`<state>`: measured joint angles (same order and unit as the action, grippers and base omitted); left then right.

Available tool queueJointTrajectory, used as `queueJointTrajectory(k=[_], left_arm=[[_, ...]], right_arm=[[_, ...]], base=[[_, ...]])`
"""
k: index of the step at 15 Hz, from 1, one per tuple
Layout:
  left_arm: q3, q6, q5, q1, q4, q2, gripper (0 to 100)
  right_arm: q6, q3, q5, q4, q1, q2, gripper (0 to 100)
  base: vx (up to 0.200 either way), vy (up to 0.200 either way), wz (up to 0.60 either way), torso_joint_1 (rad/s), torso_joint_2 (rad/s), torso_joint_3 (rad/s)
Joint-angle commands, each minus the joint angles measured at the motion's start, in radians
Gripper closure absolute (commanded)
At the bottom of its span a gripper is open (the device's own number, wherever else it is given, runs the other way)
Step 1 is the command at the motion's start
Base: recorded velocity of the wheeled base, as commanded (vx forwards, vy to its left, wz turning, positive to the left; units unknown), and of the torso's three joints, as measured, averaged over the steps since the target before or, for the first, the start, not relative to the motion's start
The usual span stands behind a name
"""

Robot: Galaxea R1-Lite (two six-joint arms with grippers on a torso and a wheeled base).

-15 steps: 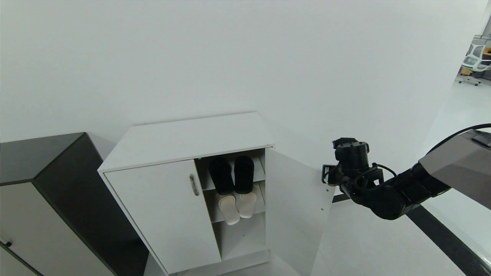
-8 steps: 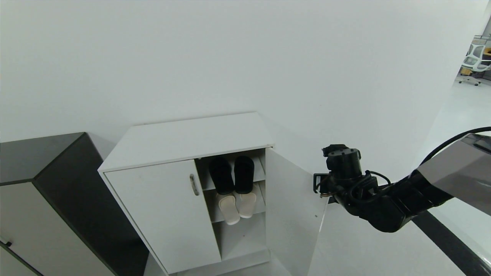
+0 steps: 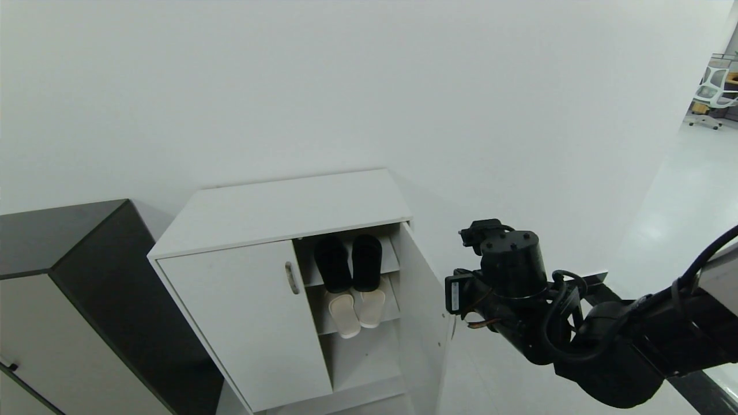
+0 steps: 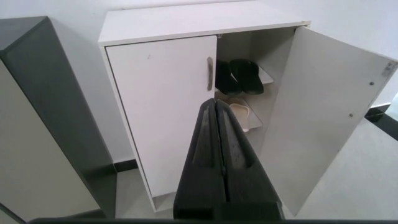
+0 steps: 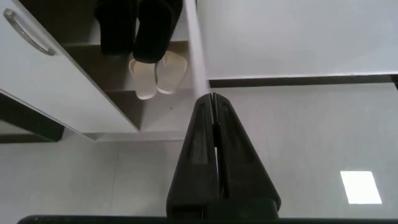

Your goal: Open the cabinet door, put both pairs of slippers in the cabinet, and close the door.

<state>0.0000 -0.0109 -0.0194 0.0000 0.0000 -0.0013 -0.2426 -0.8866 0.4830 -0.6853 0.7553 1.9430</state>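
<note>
A pale, glossy floor (image 3: 663,190) runs up to a plain white wall (image 3: 346,86), with a dark strip (image 3: 700,395) crossing the floor at the right. The white cabinet (image 3: 277,207) stands against the wall, and a dark cabinet (image 3: 86,259) sits just beside it on the left. An office chair (image 3: 712,95) stands far off in the room to the right.

The cabinet's left door (image 3: 242,323) is closed and carries a metal handle (image 3: 291,278) at its inner edge. The right-hand door (image 3: 424,311) stands open, swung out towards the robot. Inside, the black slippers (image 3: 349,262) lie side by side on the upper shelf, and the white slippers (image 3: 356,308) on the shelf below, heels poking past its front edge.

The right arm (image 3: 576,334) reaches in along the door's outer face. The right gripper (image 5: 214,102) has its jaws clenched on nothing, tips right at the door's free edge — whether touching, I cannot tell. The left gripper (image 4: 215,106) hangs well back from the cabinet front, jaws pressed together and empty, facing the gap between the two doors.

Open floor lies to the right of the door.
</note>
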Motion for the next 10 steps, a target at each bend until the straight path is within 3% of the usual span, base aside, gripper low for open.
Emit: queueJointTrajectory(k=[1,4,7,10], left_arm=[[0.0,0.0,-0.001,0.0,0.0,0.001,100],[0.0,0.0,-0.001,0.0,0.0,0.001,100],[0.0,0.002,-0.001,0.0,0.0,0.001,100],[0.0,0.0,-0.001,0.0,0.0,0.001,100]], right_arm=[[0.0,0.006,-0.001,0.0,0.004,-0.016,100],[0.005,0.02,-0.004,-0.002,0.012,-0.013,100],[0.011,0.087,-0.129,-0.043,0.015,-0.056,100],[0.032,0.107,-0.129,-0.062,0.015,-0.058,100]], base=[[0.0,0.0,0.0,0.0,0.0,0.0],[0.0,0.0,0.0,0.0,0.0,0.0],[0.0,0.0,0.0,0.0,0.0,0.0],[0.0,0.0,0.0,0.0,0.0,0.0]])
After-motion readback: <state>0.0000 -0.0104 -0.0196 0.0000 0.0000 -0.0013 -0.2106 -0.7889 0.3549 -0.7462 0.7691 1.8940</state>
